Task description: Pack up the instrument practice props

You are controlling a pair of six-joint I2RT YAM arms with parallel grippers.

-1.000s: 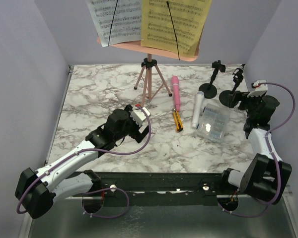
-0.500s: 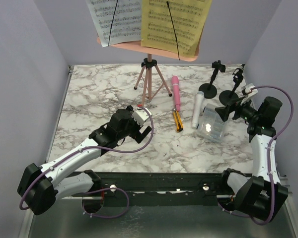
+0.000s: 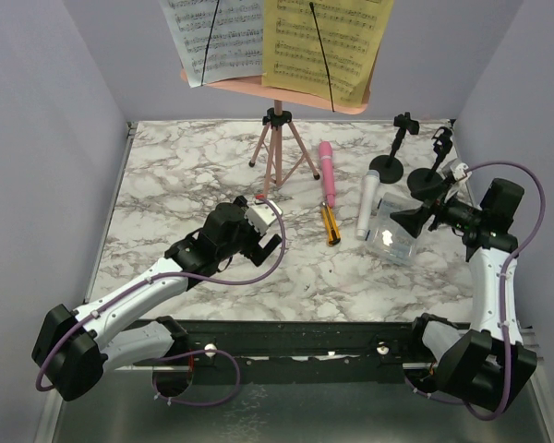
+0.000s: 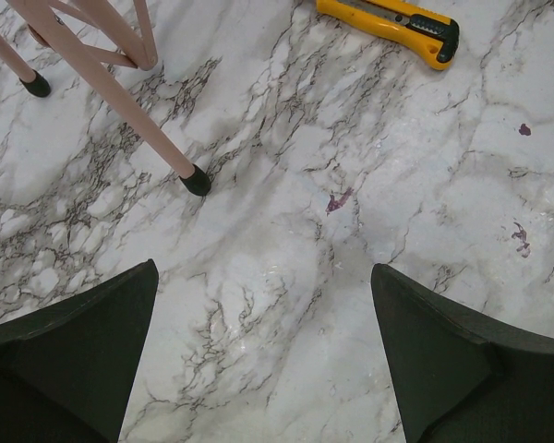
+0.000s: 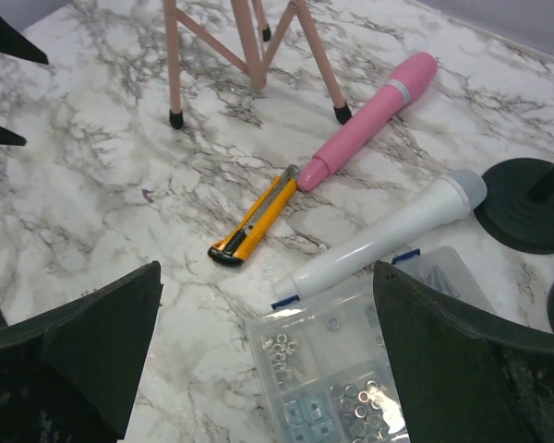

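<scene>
A pink music rack (image 3: 286, 92) on a pink tripod (image 3: 279, 152) stands at the back, holding a white page (image 3: 217, 37) and a yellow page (image 3: 328, 37). The pink microphone (image 3: 328, 173) and the white microphone (image 3: 367, 205) lie right of it, with two black round-based mounts (image 3: 390, 157) (image 3: 434, 171) behind. My left gripper (image 3: 266, 242) is open over bare marble near a tripod foot (image 4: 196, 181). My right gripper (image 3: 408, 221) is open above the clear box (image 5: 369, 360), facing both microphones (image 5: 365, 134) (image 5: 388, 231).
A yellow-and-black cutter (image 3: 331, 223) lies between the microphones and my left gripper; it also shows in the wrist views (image 4: 392, 23) (image 5: 254, 217). The clear plastic box (image 3: 394, 229) holds nuts and small parts. Purple walls close in the marble table (image 3: 166, 175).
My right arm has swung left from the table's right edge until its gripper hangs over the clear box. The left arm barely shifted.
</scene>
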